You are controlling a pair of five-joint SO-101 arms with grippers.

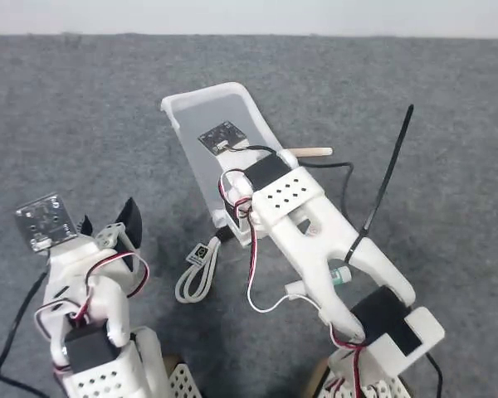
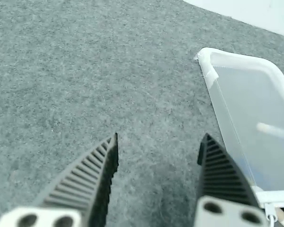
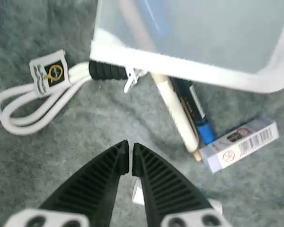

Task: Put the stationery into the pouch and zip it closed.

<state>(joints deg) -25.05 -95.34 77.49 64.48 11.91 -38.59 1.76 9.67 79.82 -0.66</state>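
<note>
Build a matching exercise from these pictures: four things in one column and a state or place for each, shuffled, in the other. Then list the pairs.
Things
1. left pincer
2. right pincer
3. small box
4. white cord loop

States or places
A. lies on the carpet beside the pencil, outside the pouch
B. shut
C. carries a tag and runs to the black zip pull
D. open, over bare carpet

Pairs: 1-D, 2-B, 3-A, 4-C
</note>
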